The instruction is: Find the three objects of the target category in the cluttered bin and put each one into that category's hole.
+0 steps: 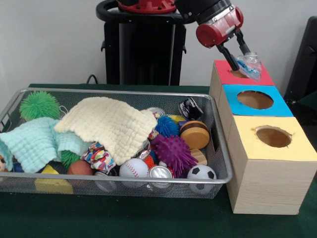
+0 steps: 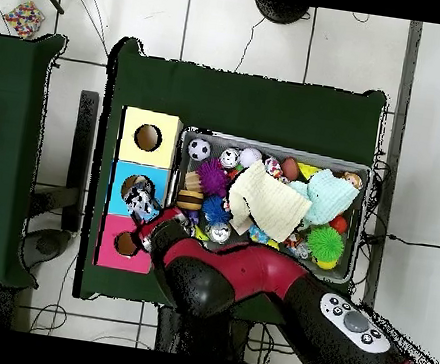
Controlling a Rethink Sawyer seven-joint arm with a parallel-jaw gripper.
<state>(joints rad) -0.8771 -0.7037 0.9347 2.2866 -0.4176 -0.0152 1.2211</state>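
Front view: my gripper [image 1: 242,56] is pinching a crinkly clear plastic bottle with blue in it over the red box's hole [image 1: 239,74] — the wire bin [image 1: 220,148] is sitting on the green table [image 1: 148,218], a white wall [image 1: 49,39] behind.

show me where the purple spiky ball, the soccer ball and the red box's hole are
purple spiky ball [image 1: 173,151], front view, middle of its spiky body.
soccer ball [image 1: 201,173], front view, centre of its visible face.
red box's hole [image 1: 238,74], front view, the opening beside the crinkly object in the gripper.
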